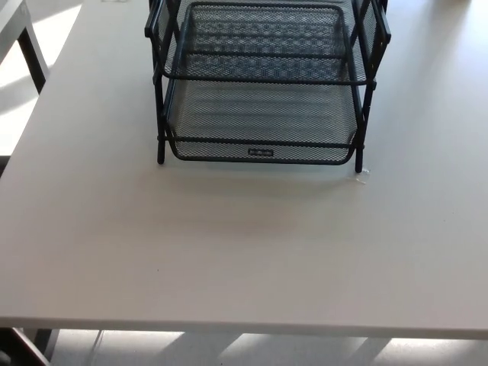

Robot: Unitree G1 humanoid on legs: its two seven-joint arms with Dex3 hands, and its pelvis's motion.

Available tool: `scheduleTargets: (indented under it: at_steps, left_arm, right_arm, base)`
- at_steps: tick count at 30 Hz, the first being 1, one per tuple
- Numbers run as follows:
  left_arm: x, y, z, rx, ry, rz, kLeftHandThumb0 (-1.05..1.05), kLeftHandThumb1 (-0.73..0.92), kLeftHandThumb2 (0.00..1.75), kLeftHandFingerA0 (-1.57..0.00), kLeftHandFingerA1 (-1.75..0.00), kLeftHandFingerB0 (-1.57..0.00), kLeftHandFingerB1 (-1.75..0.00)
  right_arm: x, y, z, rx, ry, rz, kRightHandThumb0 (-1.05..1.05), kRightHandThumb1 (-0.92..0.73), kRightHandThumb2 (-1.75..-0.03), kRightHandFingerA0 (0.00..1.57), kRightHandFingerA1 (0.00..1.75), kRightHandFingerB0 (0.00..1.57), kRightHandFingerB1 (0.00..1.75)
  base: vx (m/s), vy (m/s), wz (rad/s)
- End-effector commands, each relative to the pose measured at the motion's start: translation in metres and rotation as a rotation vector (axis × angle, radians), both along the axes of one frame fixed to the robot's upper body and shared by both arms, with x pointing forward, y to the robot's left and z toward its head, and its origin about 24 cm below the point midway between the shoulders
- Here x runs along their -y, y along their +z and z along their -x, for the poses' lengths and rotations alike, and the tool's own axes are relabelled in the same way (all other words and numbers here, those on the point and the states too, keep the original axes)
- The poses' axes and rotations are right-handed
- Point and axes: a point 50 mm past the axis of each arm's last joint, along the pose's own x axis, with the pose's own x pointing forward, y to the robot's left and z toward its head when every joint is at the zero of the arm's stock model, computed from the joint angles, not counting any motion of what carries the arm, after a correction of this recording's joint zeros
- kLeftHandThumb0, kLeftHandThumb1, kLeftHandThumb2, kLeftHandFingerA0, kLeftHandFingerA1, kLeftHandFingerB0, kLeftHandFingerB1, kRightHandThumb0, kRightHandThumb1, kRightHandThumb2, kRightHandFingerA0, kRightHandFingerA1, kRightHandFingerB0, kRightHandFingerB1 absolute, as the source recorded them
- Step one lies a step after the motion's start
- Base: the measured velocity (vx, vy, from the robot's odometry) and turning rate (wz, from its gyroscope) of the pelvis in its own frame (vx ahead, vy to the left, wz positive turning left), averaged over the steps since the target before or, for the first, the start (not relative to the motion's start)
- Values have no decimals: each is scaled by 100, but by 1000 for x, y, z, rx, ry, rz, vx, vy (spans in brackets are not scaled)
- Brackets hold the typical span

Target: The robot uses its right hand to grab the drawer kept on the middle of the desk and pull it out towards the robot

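A black wire-mesh drawer rack [263,84] stands at the middle back of the pale desk [229,252]. Its lowest tray [263,149] has a front rim with a small label plate [261,152] facing me. An upper tray [263,42] sits above it, set back in the black frame. Neither of my hands shows in the head view.
A small clear scrap [363,176] lies by the rack's front right leg. The desk's front edge [244,329] runs across the bottom, with floor below. A second white table [19,30] with a dark leg stands at the upper left.
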Motion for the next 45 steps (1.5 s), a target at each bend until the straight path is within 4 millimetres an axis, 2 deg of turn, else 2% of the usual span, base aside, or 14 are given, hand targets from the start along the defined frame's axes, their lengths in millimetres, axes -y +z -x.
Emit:
scheduleTargets:
  at_steps: [1, 5, 12, 14, 15, 18, 21, 28, 29, 32, 33, 38, 40, 45]
  left_arm:
    - [21, 51, -10, 71, -367, -189, -35, 56, 57, -80, -81, -79, -55]
    - [24, 52, -9, 69, -373, -183, -35, 57, 57, -79, -80, -78, -54]
    - [22, 56, -9, 75, -378, -210, -36, 56, 57, -78, -81, -79, -55]
    - [22, 57, -9, 80, -376, -202, -35, 56, 57, -79, -81, -79, -55]
    - [22, 57, -9, 81, -377, -200, -35, 56, 57, -79, -81, -79, -55]
    - [21, 56, -9, 86, -380, -204, -36, 56, 57, -79, -82, -79, -55]
    - [20, 58, -10, 90, -380, -206, -36, 56, 56, -78, -81, -78, -56]
    - [20, 57, -10, 91, -373, -202, -34, 55, 56, -78, -83, -80, -57]
    - [20, 57, -10, 89, -373, -198, -33, 55, 56, -79, -85, -80, -58]
    - [20, 57, -10, 89, -371, -197, -33, 55, 56, -80, -85, -80, -59]
    - [20, 57, -10, 93, -375, -196, -33, 55, 56, -79, -84, -80, -58]
    - [19, 58, -9, 80, -369, -198, -33, 55, 56, -79, -84, -79, -58]
    - [19, 58, -10, 82, -364, -195, -32, 54, 56, -80, -84, -80, -59]
    - [20, 58, -9, 81, -360, -187, -31, 54, 56, -79, -83, -81, -59]
  right_arm:
    - [36, 42, -11, 105, 140, 348, -84, -62, -59, 33, 77, 29, 41]
    - [45, 57, -4, 163, 74, 309, -80, -44, -86, 31, 72, 23, 51]
    - [82, 95, 2, 130, -27, 347, -80, -54, -57, 37, 81, 29, 38]
    - [86, 102, 4, 149, -41, 336, -87, -47, -84, 48, 92, 26, 46]
    - [87, 108, 4, 158, -32, 337, -77, -56, -57, 39, 91, 28, 38]
    - [98, 128, 4, 89, -18, 417, -83, -44, -87, 37, 78, 21, 51]
    - [101, 135, 3, 94, -49, 391, -81, -55, -57, 34, 77, 26, 43]
    - [119, 174, -5, 213, -151, 367, -74, -41, -80, 10, 59, 17, 43]
    - [118, 185, -9, 277, -133, 447, -77, -54, -55, 19, 98, 22, 44]
    - [118, 198, -15, 306, -121, 480, -79, -43, -82, 24, 82, 15, 51]
    - [115, 209, -20, 374, -108, 558, -80, -51, -56, 32, 134, 26, 47]
    - [93, 255, -42, 522, 1, 715, -84, -62, -59, 12, 84, 16, 47]
    - [80, 285, -54, 624, 64, 743, -98, -60, -101, 24, 84, 3, 42]
    - [49, 327, -71, 890, 141, 784, -90, -51, -93, 15, 72, 8, 55]
  base:
    - [0, 0, 0]
    - [0, 0, 0]
    - [0, 0, 0]
    - [0, 0, 0]
    - [0, 0, 0]
    - [0, 0, 0]
    - [0, 0, 0]
    - [0, 0, 0]
    - [0, 0, 0]
    - [0, 0, 0]
    - [0, 0, 0]
    - [0, 0, 0]
    - [0, 0, 0]
    - [0, 0, 0]
